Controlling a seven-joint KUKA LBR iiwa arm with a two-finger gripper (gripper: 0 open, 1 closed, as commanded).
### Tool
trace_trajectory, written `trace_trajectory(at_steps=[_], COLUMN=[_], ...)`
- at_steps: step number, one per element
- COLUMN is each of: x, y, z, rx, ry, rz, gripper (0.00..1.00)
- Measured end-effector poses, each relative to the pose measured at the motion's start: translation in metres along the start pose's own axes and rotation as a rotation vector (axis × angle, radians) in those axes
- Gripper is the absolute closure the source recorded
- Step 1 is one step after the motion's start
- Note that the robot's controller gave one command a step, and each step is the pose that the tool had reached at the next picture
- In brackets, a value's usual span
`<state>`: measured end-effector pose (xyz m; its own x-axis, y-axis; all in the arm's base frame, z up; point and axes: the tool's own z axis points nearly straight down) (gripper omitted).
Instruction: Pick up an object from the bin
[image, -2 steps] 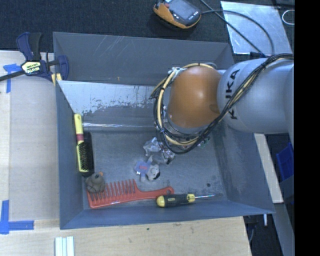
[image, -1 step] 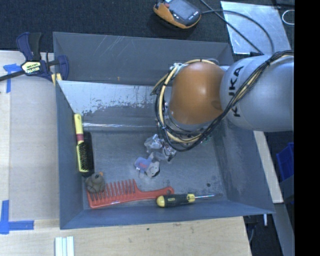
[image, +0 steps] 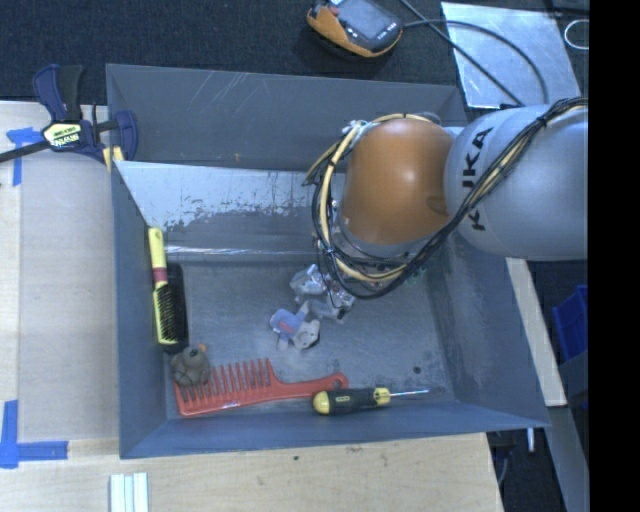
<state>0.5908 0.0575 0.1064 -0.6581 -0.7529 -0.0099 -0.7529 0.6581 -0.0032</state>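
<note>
Camera view showed a small blue-and-pale thing lying near the middle of the bin's floor, a crumpled or knobbly piece whose kind could not be made out. It rested on the grey metal and nothing gripped it. The gripper hung just above and to the right of it in the view, close to it. Whether the two touched could not be settled. The tip was a tangle of pale metal and cable under the orange cover, and whether the jaws were spread or pressed together could not be told.

Further out, a red comb lay along the near wall, with a brownish lump sitting at its left end. A screwdriver with a yellow and black handle lay just to the right of the comb's handle. A yellow and black hairbrush lay along the left wall, well apart from the gripper. The rest of the bin floor was bare.

As a judgement, the arm was down in the bin and placed by the small thing, so the approach looked largely done. The pick itself was not. Nothing was visibly held, and the closing on a thing and the lift out of the bin were left to do.
</note>
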Motion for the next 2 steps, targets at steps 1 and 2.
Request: trace_trajectory(at_steps=[1,2], x=[0.001,0.001], y=[0.002,0.001], z=[-0.018,-0.038], rx=[-0.006,-0.004], ry=[0.006,0.003], rz=[0.001,0.001], gripper=[1.00,1.00])
